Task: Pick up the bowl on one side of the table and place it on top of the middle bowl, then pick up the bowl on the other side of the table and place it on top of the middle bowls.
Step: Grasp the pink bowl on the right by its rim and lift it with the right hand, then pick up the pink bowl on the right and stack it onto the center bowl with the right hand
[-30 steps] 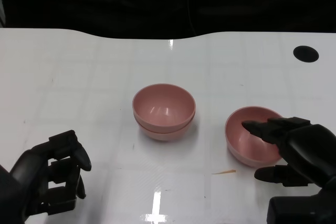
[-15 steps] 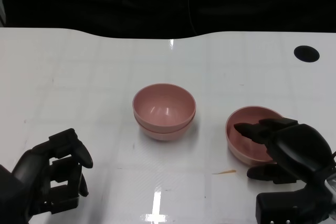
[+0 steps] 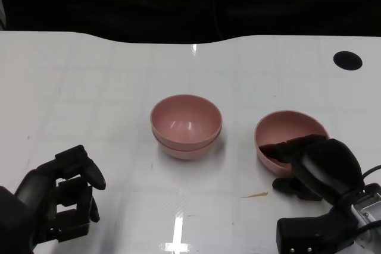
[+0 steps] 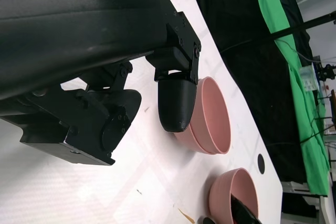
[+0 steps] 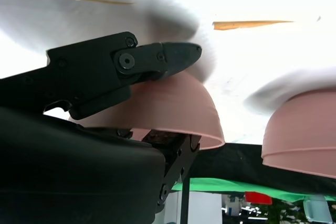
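So the middle of the white tabletop [image 3: 89, 75] already had two pink plastic bowls nested together, the stacked pair [image 3: 186, 125], meaning the first side was done and this was the second half of the job. The last single pink plastic bowl [image 3: 290, 135] sat on the table to the right of the stack, apart from it, and looked tipped a bit.

The right hand [image 3: 318, 168] was on that bowl at its near rim: fingers hooked over the edge into the inside, and the thumb [image 5: 157, 59] pressed against the outer wall in the right wrist view. I'd call that a pinch on the rim, though the bowl didn't look clear of the table.

The left hand [image 3: 59, 197] sat near the front left with its fingers curled in on nothing, well away from everything.

My guess for the next bit: lift the bowl straight up without losing the rim pinch, carry it left over the stack, level it and lower it in. A thin orange sliver [image 3: 255, 195] lay just near of the bowl, harmless I think.
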`<state>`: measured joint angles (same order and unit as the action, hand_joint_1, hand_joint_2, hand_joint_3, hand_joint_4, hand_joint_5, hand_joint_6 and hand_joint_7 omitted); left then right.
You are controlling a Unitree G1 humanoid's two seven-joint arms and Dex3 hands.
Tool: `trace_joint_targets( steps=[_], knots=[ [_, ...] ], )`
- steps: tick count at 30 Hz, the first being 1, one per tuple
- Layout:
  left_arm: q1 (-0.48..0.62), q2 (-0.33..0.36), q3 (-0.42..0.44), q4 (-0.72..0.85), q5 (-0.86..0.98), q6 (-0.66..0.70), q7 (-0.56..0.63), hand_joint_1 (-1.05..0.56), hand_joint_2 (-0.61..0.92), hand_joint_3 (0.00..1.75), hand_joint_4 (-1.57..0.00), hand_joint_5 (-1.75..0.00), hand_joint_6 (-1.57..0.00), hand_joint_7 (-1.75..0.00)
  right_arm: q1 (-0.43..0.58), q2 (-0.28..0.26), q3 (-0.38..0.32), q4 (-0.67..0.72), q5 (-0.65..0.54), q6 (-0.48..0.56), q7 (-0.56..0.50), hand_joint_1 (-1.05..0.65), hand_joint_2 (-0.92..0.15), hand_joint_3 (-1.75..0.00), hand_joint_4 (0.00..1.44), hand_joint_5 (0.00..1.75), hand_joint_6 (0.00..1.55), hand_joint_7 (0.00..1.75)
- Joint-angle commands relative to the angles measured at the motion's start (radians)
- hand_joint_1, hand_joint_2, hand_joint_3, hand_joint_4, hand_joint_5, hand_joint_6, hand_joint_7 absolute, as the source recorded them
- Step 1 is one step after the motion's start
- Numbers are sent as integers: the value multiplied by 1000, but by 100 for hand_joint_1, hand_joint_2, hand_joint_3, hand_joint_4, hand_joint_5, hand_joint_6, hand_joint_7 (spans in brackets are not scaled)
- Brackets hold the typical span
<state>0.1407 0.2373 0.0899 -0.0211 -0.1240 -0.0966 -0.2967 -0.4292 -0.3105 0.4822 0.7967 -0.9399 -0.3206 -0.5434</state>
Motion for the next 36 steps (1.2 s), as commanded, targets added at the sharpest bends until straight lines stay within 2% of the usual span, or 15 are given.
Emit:
trace_joint_targets(
  steps=[1,4,5,6,7,8,9,12,17,22,26,30,32,34,36],
  knots=[
    [4,1,6,-3,12,-18,11,19,68,119,-73,-175,-55,-175,-39,-3,16,64,10,-32,-87,-27,-92,-19,91,9,87,8],
    [2,0,4,2,17,-29,13,18,67,119,-73,-175,-55,-175,-63,-10,29,120,16,-115,-206,-19,-92,-13,113,22,107,13],
    [2,-2,4,2,19,-29,14,18,67,119,-73,-175,-55,-175,-73,-10,33,140,16,-143,-249,-17,-92,-15,106,52,112,15],
    [1,-4,3,2,21,-28,17,18,67,119,-73,-175,-55,-175,-82,-11,34,155,19,-171,-279,-16,-92,-17,94,94,114,24],
    [1,-5,3,1,23,-27,19,17,67,119,-73,-175,-55,-175,-90,-12,35,167,22,-191,-296,-16,-92,-27,81,142,84,104],
    [1,-7,3,0,27,-24,22,17,66,119,-73,-175,-55,-175,-97,-15,34,170,27,-205,-297,-16,-92,-30,77,158,69,139],
    [0,-7,3,3,28,-27,21,17,66,119,-73,-175,-55,-175,-101,-19,32,166,33,-218,-293,-17,-92,-31,76,168,62,160],
    [-4,-7,3,14,31,-40,15,17,66,119,-73,-175,-55,-175,-109,-35,20,135,56,-255,-267,-20,-92,-32,76,174,57,173],
    [-4,-13,2,6,29,-25,14,17,67,119,-73,-175,-55,-175,-112,-72,-11,27,104,-280,-179,-23,-91,-34,71,175,49,175],
    [-1,-20,1,-7,28,-4,20,19,69,118,-71,-175,-54,-175,-133,-125,-50,-109,167,-316,-22,-22,-92,-35,73,175,51,175],
    [-5,-21,1,7,26,-22,13,19,69,117,-72,-175,-54,-175,-186,-154,-72,-168,222,-367,116,-19,-89,-35,79,175,54,175],
    [-7,-21,0,14,30,-29,12,17,67,118,-72,-175,-54,-175,-245,-159,-93,-201,297,-398,273,-22,-89,-36,79,175,60,169],
    [-8,-22,0,16,27,-31,9,16,67,118,-72,-175,-54,-175,-277,-150,-96,-207,327,-410,341,-23,-89,-41,80,175,66,160],
    [-9,-24,-1,15,28,-27,11,16,67,118,-72,-175,-54,-175,-318,-130,-90,-204,346,-429,396,-27,-77,-64,84,175,73,157],
    [-10,-25,-3,15,31,-26,14,16,66,118,-72,-175,-54,-175,-344,-110,-86,-192,361,-449,436,-28,-72,-74,87,175,73,160]
  ],
)
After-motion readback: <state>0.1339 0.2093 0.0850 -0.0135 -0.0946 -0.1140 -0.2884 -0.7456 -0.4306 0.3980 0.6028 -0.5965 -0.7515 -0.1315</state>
